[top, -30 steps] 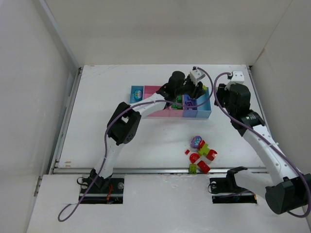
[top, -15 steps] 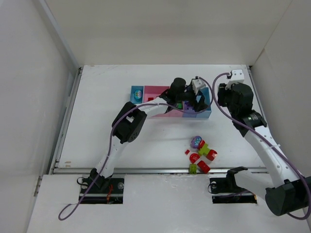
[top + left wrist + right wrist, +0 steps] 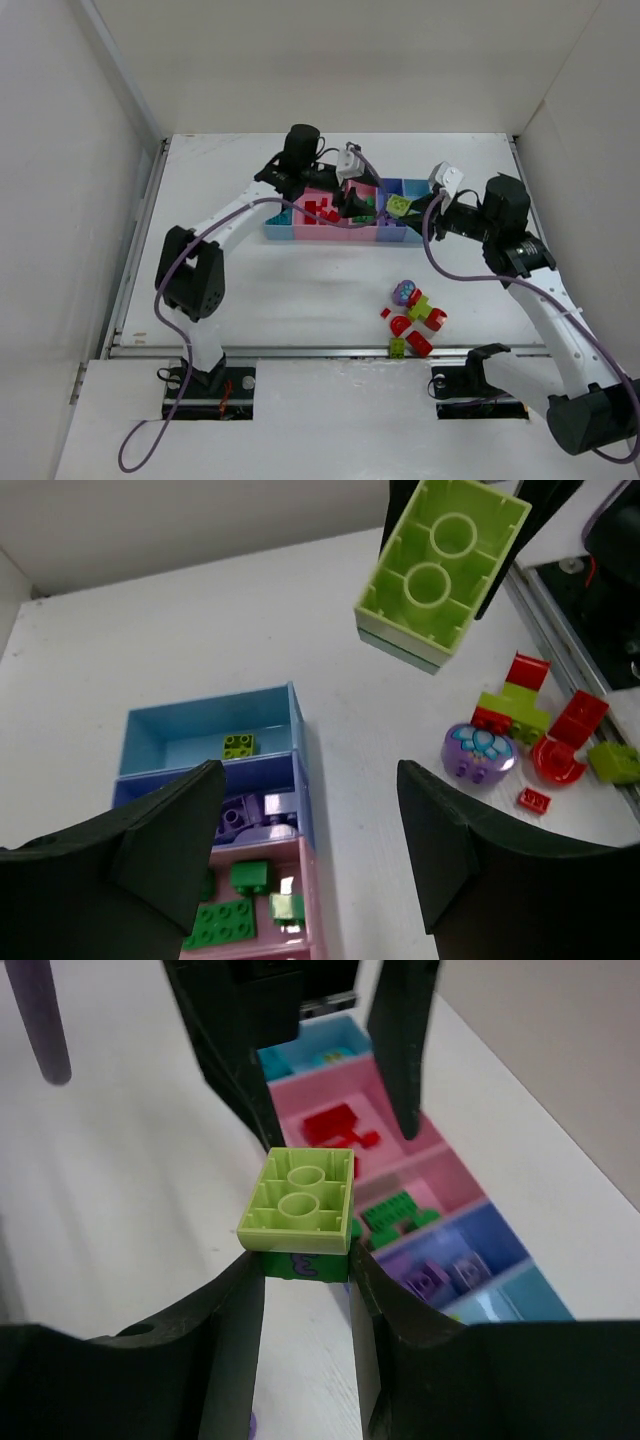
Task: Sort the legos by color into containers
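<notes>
Right fingers [image 3: 225, 1345] are clamped on a darker green brick [image 3: 305, 1263] with a yellow-green brick [image 3: 298, 1200] stacked on top, held in the air above the bench [image 3: 250, 290]. Just beyond, at 12 o'clock in the right wrist view, the left fingers [image 3: 150, 840] stand apart and empty. Farthest lie the containers [image 3: 300, 234]. This looks like a pull-apart. The left fingers should close squarely on the top brick's sides and peel it off, greens going to the pink bin, yellow-green to the end blue one. A purple mark on the lower brick is unreadable; no brand shows
</notes>
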`<action>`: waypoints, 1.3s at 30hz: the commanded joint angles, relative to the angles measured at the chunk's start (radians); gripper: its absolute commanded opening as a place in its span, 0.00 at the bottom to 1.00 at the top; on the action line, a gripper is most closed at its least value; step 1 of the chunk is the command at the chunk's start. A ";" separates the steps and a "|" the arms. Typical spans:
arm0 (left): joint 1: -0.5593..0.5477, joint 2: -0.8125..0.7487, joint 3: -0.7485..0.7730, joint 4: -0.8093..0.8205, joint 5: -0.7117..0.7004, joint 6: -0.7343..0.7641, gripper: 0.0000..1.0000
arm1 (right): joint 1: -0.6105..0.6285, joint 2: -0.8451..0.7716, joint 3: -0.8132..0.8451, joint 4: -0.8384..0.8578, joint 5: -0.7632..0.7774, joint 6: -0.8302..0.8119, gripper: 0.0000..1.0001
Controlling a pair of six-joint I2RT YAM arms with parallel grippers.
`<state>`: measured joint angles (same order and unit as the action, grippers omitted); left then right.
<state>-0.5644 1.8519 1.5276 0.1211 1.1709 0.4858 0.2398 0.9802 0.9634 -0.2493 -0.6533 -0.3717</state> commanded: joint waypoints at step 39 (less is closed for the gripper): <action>0.011 -0.566 -0.454 0.428 -0.103 -0.435 0.65 | 0.256 0.086 0.127 0.283 -0.230 0.119 0.00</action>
<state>-0.5488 1.3109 1.0748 0.4313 1.0721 0.1425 0.4862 1.0744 1.0962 -0.0299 -0.8936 -0.2634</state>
